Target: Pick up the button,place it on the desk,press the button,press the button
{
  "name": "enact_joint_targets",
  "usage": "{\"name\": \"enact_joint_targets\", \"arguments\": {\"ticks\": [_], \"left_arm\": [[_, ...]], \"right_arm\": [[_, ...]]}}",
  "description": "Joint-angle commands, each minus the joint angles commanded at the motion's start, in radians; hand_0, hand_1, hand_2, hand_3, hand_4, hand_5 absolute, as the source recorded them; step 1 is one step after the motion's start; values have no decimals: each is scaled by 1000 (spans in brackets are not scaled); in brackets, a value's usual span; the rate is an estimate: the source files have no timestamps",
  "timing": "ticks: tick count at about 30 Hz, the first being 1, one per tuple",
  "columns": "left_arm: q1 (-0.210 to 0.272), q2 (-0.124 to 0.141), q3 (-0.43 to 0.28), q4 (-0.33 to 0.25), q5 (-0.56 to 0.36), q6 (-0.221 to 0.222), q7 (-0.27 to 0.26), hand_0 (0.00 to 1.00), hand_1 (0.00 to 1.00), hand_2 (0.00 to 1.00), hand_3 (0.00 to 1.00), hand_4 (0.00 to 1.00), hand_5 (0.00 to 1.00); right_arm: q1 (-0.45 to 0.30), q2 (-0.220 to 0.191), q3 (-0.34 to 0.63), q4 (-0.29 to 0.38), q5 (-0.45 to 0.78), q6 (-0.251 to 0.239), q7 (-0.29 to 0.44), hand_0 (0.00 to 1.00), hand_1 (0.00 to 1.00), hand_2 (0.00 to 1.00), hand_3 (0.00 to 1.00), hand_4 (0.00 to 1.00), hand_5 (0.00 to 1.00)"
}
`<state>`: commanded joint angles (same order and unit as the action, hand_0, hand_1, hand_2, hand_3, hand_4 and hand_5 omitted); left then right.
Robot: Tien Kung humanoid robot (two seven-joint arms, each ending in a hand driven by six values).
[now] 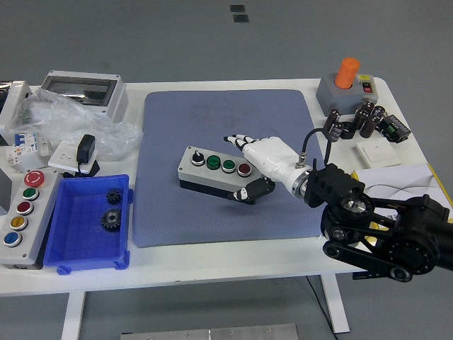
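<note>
Right hand (pixel 263 157) is open, gripping nothing; the four-button control box (pixel 218 174) lies just left of it, long axis running toward the hand.

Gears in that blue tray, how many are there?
2. Both lie in the blue tray at the table's left: a smaller gear toward the far side and a larger gear just nearer. None seem hidden.

A robot lab: a white surface (pixel 212 258) with button boxes (pixel 20 216), a blue bin (pixel 71 241) of gears (pixel 111 218) at 9 o'clock.
</note>
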<state>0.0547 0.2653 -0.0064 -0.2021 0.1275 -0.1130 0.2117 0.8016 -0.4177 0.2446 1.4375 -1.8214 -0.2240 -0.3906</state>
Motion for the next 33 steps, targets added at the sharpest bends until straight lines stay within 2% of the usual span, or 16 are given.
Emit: {"name": "enact_joint_targets", "arguments": {"ticks": [6,15,29,33], "left_arm": [[0,-1,5,0,-2,0,-2,673,679,645,641,746,391],[-2,-3,-4,0,7,0,-3,673,679,643,642,744,387],[-4,-1,-15,-1,18,4,-7,672,679,643,640,740,382],[-4,0,-16,-1,19,4,-7,672,679,643,640,740,382]], "right_arm": [[-5,20,-9,-49,-39,-21,-11,654,743,998,998,998,544],[-10,48,-31,-142,-127,-16,-34,648,730,998,998,998,529],[4,53,-35,-204,-157,-27,-37,635,716,998,998,998,487],[3,49,-31,-200,-148,-31,-36,635,716,998,998,998,487]]}}
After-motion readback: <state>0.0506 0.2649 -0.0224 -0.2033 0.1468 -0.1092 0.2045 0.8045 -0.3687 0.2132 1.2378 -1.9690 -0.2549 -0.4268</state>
